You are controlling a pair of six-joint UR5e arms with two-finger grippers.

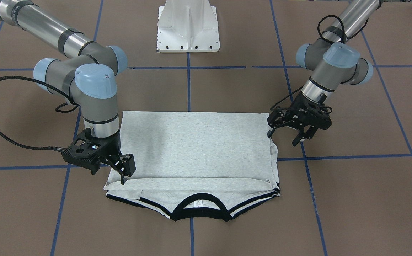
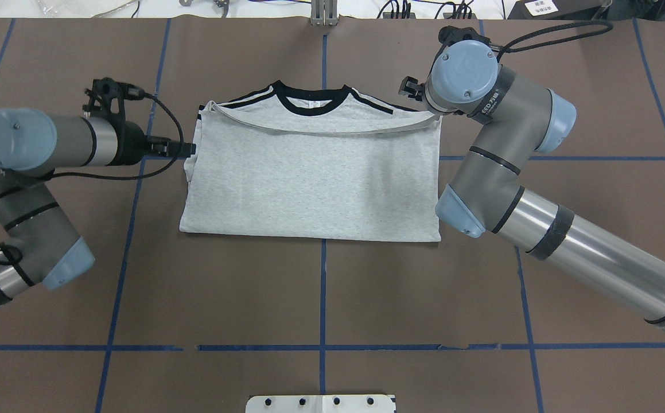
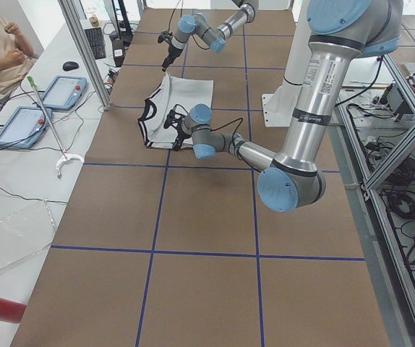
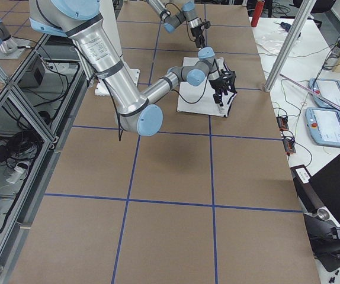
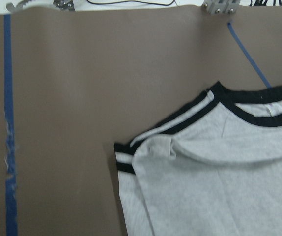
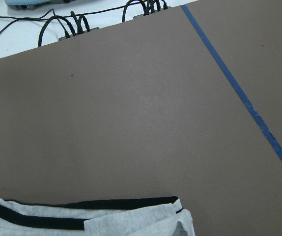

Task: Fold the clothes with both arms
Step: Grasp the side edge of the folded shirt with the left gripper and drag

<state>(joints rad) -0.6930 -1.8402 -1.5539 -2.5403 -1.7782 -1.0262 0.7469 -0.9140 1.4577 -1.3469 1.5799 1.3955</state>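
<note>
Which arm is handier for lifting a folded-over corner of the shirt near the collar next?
Probably the right: the right tool hangs directly over its folded-over corner of the T-shirt by the collar; the left tool, open, sits beside the side edge, farther back from its corner.

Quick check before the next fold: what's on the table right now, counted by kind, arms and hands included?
T-shirt: 1
Robot arms: 2, left arm and right arm
Hands: 2, left hand and right hand
White pedestal: 1
Total: 6
</note>
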